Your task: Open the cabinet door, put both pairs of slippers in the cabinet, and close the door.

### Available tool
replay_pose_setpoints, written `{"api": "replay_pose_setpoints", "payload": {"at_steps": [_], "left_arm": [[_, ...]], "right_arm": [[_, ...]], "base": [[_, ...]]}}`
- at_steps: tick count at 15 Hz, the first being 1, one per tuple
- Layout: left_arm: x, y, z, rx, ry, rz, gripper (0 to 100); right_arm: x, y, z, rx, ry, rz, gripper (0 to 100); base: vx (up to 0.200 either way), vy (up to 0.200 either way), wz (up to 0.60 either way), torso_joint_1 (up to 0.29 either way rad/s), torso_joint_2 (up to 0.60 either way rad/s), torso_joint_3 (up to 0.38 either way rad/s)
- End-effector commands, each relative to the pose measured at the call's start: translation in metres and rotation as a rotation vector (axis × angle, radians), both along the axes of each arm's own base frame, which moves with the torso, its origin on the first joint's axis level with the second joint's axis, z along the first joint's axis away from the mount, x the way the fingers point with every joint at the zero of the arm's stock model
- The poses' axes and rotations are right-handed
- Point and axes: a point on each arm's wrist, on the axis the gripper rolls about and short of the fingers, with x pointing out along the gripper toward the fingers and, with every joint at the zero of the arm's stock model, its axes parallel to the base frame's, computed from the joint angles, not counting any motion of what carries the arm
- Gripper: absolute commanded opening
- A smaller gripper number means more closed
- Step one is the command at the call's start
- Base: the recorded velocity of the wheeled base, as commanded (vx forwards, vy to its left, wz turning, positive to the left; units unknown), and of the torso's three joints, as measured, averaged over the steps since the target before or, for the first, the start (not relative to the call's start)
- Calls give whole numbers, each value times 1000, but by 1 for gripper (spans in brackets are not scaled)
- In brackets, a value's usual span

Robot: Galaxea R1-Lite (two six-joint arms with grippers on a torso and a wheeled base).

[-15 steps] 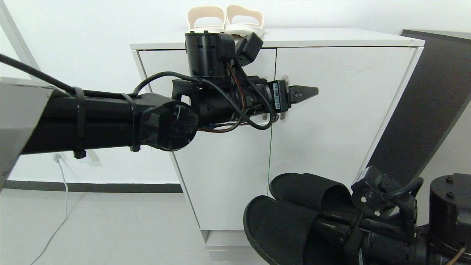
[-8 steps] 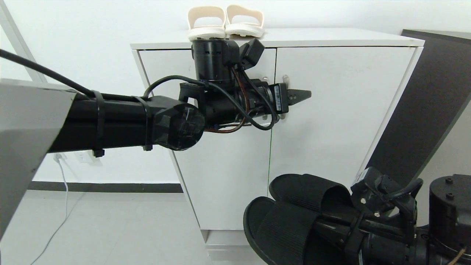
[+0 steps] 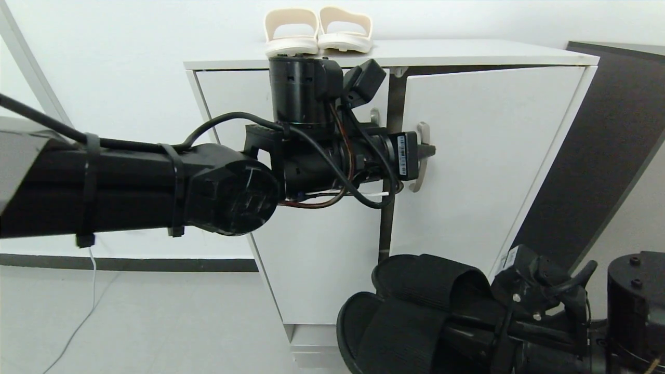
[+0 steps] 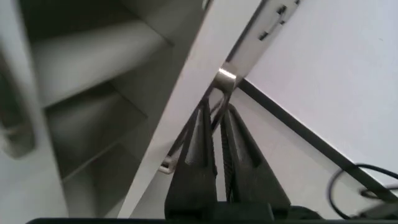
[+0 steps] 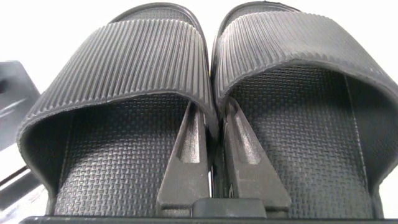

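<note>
While the door (image 3: 488, 156) stands barely ajar, the left gripper (image 3: 428, 150) pinches its handle (image 3: 423, 169), so opening is in hand. The right gripper (image 5: 213, 155) clamps the black slippers (image 3: 415, 306) low in front, and the white slippers (image 3: 318, 31) sit atop the cabinet (image 3: 467, 52). Next, I'd say, swing the door wide.

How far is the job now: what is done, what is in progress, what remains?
Done: nothing fully. In hand: the left gripper grips the handle and the door is ajar; the right gripper holds the black slippers. Remaining: open wider, put in both pairs, including the white slippers on the cabinet, close the door.
</note>
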Motion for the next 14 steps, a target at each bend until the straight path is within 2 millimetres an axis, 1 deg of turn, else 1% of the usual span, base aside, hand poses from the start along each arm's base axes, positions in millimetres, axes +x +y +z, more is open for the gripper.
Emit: {"api": "replay_pose_setpoints", "payload": {"at_steps": [1,4,5,7,8,9,10,11,13,14], "left_arm": [[-20,10,14,-17,-22,-16,0],[-39,16,11,7,-18,-37,0],[-50,22,11,11,-25,-48,0],[-60,32,12,-18,-45,-50,0],[-57,35,11,-19,-43,-35,0],[-47,41,7,-13,-35,-6,0],[-38,42,5,-11,-27,10,0],[-32,41,3,-11,-19,19,0],[-14,28,-3,-21,-7,29,0],[-10,27,-4,-28,-6,33,0]], "right_arm": [[-10,-6,1,20,7,70,0],[-17,-10,2,39,11,128,0],[-19,-11,1,38,17,146,0],[-19,-11,0,36,22,154,0],[-19,-10,-1,33,25,156,0],[-19,-10,-2,32,26,157,0],[-20,-11,-2,28,22,162,0],[-20,-11,-2,27,20,163,0],[-20,-10,-4,23,25,172,0],[-20,-11,-4,24,25,174,0]], "base": [[0,0,0,0,0,0],[0,0,0,0,0,0],[0,0,0,0,0,0],[0,0,0,0,0,0],[0,0,0,0,0,0],[0,0,0,0,0,0],[0,0,0,0,0,0],[0,0,0,0,0,0],[0,0,0,0,0,0],[0,0,0,0,0,0]]}}
